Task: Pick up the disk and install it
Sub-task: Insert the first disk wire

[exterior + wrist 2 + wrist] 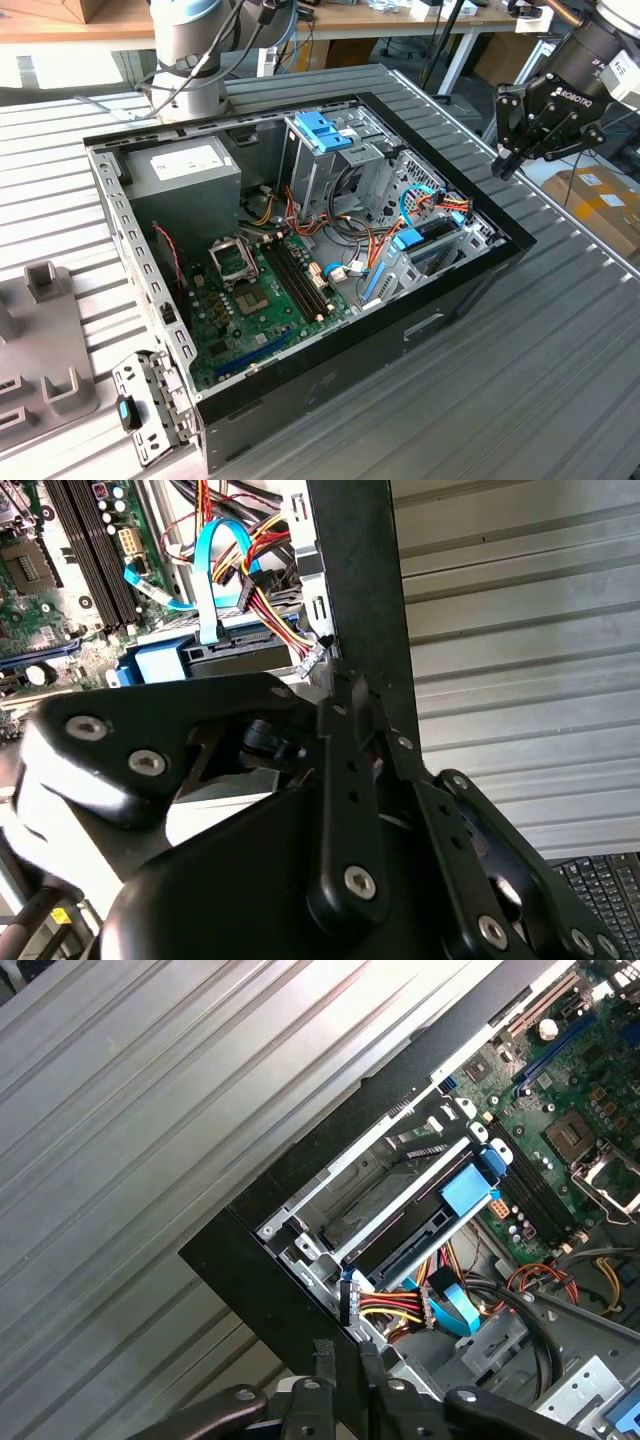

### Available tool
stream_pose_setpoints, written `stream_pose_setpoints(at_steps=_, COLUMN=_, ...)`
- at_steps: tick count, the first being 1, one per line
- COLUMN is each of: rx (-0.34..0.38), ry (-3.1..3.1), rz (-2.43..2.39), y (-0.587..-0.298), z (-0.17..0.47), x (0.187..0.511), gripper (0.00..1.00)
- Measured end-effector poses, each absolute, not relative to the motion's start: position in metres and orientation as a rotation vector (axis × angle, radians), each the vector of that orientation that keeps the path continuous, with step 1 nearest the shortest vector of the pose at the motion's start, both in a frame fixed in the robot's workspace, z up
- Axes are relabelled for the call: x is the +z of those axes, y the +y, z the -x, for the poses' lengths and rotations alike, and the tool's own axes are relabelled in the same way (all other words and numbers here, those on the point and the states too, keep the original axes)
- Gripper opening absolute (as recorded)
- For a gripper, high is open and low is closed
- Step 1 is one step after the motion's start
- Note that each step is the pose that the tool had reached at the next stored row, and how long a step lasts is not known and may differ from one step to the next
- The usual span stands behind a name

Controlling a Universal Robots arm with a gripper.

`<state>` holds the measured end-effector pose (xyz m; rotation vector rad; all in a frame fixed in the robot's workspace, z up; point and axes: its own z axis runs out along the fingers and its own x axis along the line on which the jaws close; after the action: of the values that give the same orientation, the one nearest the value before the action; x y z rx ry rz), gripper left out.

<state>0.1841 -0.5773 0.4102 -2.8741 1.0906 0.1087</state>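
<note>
Your gripper [503,165] hangs closed and empty beside the computer case [400,330]. The disk [415,1248] sits in its corner bay.

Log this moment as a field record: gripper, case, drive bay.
gripper: black two-finger gripper, shut, holding nothing, hovering clear of the case near its drive-bay corner
case: black open-topped computer case, lying on the grey ribbed metal table
drive bay: silver metal bay in that corner; a dark flat drive with a blue plastic rail sits inside, cables loose beside it
</note>
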Motion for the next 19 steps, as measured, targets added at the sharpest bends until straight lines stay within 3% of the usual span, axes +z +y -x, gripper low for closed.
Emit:
stream_pose_setpoints(at_steps=4, rx=0.109, ry=1.09, rz=2.874, y=-0.5773, z=-0.1841, x=0.4102, gripper=0.42)
stream_pose_setpoints(at_steps=19, rx=0.109, ry=1.089, rz=2.874, y=-0.5773, z=-0.1821, x=0.4102, gripper=0.42)
